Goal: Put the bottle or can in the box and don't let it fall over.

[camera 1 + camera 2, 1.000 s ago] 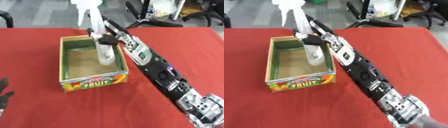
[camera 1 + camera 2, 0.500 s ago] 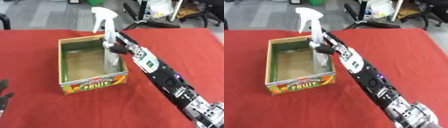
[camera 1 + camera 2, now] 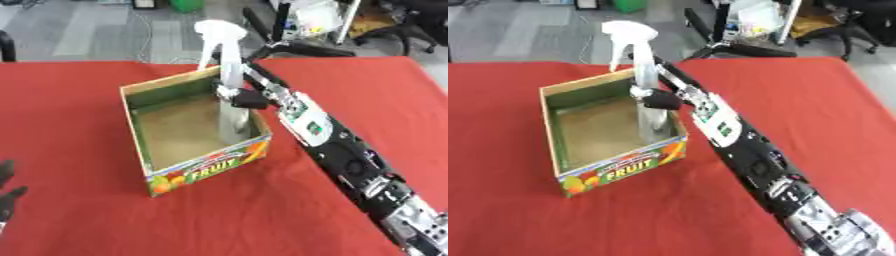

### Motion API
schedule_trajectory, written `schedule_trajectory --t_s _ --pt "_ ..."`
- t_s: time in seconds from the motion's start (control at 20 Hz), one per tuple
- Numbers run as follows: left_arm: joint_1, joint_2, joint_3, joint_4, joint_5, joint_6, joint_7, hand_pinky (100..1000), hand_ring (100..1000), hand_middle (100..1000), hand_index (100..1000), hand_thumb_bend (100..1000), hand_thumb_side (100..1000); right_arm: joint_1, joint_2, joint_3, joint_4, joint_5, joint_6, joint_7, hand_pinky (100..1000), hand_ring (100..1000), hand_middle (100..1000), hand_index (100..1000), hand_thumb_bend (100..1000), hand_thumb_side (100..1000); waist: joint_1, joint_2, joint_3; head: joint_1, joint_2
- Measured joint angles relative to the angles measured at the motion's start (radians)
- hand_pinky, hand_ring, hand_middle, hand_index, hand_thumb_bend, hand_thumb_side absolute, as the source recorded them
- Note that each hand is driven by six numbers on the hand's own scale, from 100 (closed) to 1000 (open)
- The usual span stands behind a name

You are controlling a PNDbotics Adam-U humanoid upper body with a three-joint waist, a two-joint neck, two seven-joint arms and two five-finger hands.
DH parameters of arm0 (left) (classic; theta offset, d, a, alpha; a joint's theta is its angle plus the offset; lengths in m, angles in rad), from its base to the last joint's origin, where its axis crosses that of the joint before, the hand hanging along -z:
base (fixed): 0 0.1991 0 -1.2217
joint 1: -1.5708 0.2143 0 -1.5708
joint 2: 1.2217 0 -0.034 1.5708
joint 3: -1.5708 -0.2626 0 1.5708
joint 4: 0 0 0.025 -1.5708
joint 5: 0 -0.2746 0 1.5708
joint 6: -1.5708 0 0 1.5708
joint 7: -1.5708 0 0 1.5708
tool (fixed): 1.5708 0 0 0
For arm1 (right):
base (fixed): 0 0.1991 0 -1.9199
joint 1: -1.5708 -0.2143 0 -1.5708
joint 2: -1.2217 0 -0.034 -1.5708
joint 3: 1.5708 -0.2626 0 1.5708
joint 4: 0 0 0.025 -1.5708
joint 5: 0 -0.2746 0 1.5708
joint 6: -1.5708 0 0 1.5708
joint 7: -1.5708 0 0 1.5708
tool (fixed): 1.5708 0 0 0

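A clear spray bottle with a white trigger head stands upright inside the open cardboard fruit box, close to its right wall. My right hand reaches over that wall from the right, its fingers curled round the bottle's body. The bottle's base is down on the box floor, as far as I can tell. My left hand shows only as dark fingers at the lower left edge, far from the box.
The box sits on a red tablecloth. Beyond the table's far edge are a grey floor, black chair legs and office clutter. My right arm lies diagonally across the cloth to the lower right.
The bottle, tilted and raised over the box a second ago, now stands upright and lower, near the right wall. The camera has shifted a little.
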Motion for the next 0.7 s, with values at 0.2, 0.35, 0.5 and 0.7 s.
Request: schedule_trajectory --t_s 0.2,0.35,0.5,0.7 --pt "0.0 0.0 0.0 0.0 -0.001 0.0 0.0 872 1000 917 887 528 739 0.01 -0.012 -0.001 -0.026 0.003 0.013 0.022 940 1000 1000 1000 100 478 -0.001 0.0 -0.003 0.0 0.0" --pt "0.001 0.0 0.0 0.0 -0.001 0.0 0.001 872 1000 917 887 529 738 0.016 -0.013 -0.006 -0.034 0.0 0.016 0.024 937 1000 1000 1000 100 578 -0.001 0.0 -0.003 0.0 0.0" --pt "0.001 0.0 0.0 0.0 -0.001 0.0 0.001 872 1000 917 887 530 738 0.016 -0.016 -0.006 -0.039 -0.012 0.013 0.018 937 1000 1000 1000 100 612 -0.001 0.0 -0.003 0.0 -0.001" --pt "0.002 0.0 0.001 0.0 -0.001 0.0 0.001 872 1000 917 887 531 738 0.022 -0.022 -0.005 -0.05 -0.048 0.007 0.015 942 1000 1000 1000 100 648 -0.003 0.0 -0.003 -0.002 -0.001"
